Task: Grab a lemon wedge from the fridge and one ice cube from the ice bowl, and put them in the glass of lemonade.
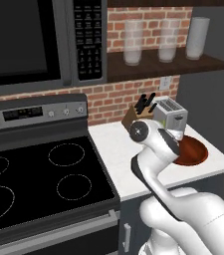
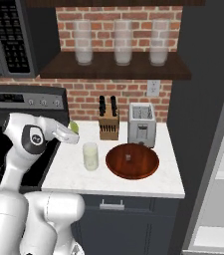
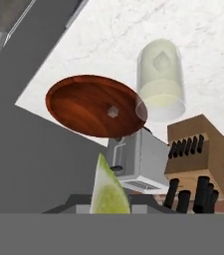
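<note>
On the white marble counter right of the black stove, left base view: reddish-brown ice bowl, partly behind the white arm; silver toaster and knife block at the brick wall; three frosted glasses on the dark shelf above. Right base view: ice bowl, wide, shallow, glossy, one small clear ice cube near its centre; glass of lemonade, short clear tumbler of pale liquid, standing just left of the bowl; toaster behind the bowl, knife block to its left; a yellow-green speck, the lemon wedge, at the end of the arm, above the counter left of the glass; fridge at far right, door open, white interior. Hand view: lemon wedge, pale yellow-green with a lighter rind edge, pointed tip upward, clamped in the gripper, jaws closed on it; beyond it the bowl with its cube, the glass touching the bowl's rim in outline, toaster and knife block.
</note>
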Motion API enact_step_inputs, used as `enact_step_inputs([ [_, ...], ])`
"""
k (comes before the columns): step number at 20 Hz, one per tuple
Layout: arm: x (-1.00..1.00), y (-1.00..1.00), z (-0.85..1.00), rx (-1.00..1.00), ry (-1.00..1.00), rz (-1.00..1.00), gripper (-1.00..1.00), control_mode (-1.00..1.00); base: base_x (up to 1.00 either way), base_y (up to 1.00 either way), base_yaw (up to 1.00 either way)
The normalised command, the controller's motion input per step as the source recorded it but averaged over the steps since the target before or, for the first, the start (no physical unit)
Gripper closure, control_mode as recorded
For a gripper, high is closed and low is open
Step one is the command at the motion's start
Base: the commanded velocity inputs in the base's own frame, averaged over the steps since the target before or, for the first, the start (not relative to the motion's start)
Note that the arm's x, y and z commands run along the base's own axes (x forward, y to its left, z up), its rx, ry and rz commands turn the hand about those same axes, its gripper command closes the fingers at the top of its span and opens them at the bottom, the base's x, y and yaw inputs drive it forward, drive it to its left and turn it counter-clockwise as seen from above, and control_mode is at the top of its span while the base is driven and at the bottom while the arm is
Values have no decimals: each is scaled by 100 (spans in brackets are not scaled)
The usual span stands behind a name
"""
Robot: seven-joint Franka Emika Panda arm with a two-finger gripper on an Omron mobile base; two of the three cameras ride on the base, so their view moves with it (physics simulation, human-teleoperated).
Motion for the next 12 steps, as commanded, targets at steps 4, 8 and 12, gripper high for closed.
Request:
enact_step_inputs([
  [4,18,-16,-22,0,0,0,100,-100,0,0,0],
  [8,8,-1,-44,0,-3,0,100,-100,0,0,0],
  [12,0,0,-33,0,-8,-2,100,-100,0,0,0],
])
